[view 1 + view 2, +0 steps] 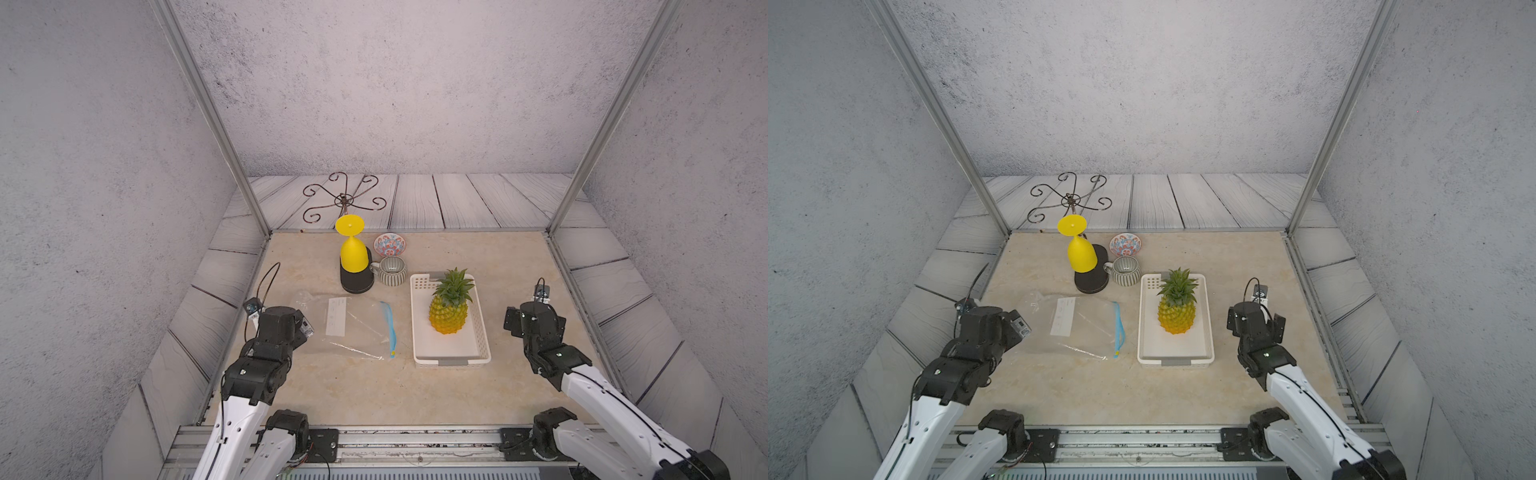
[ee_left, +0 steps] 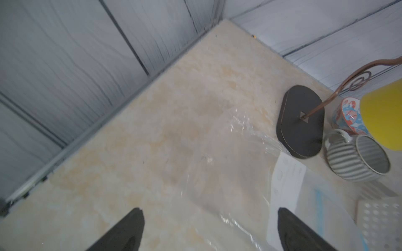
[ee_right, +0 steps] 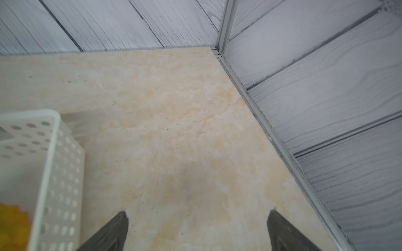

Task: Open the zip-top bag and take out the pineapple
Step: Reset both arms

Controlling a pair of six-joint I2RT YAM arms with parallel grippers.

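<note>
Right wrist view cuts off the blurred pineapple [image 3: 11,228].

Zip-top bag [image 1: 357,332]: clear plastic, crinkly, glossy glints; white label looks like paper.
Pineapple [image 1: 448,318]: bumpy scaled skin, matt.
Basket [image 1: 483,328]: white perforated plastic, smooth.
Goblet [image 1: 353,255]: yellow, smooth, prob. plastic.
Tabletop [image 1: 374,390]: beige marble-look, slight sheen.

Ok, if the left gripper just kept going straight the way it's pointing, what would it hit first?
Probably the zip-top bag: the open left gripper points down at its crinkled end, lying flat on the table. Depth is unclear, so it could land on bare table beside it.
</note>
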